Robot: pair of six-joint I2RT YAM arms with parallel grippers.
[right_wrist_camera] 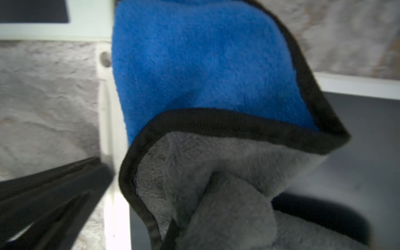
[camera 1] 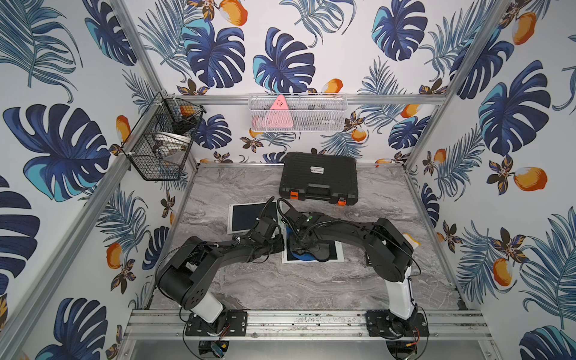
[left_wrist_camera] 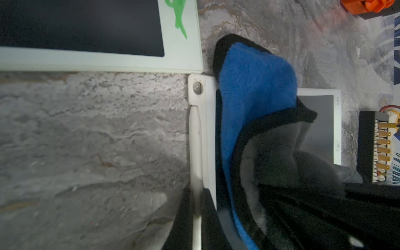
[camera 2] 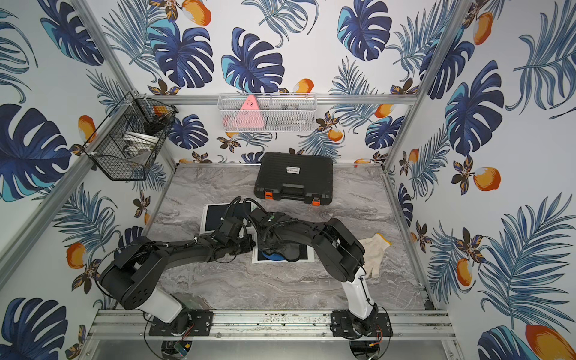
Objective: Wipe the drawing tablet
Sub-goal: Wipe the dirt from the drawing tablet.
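The drawing tablet, white-framed with a dark screen, lies flat mid-table. A blue and grey cloth with black trim is bunched on its screen. My right gripper is shut on the cloth's grey side, its fingers buried in the fabric. My left gripper is shut on the tablet's white side edge, where a white stylus sits.
A second white-framed tablet with a green scribble lies just behind the left gripper. A black case stands at the back, a white glove to the right. Wire baskets hang on the walls.
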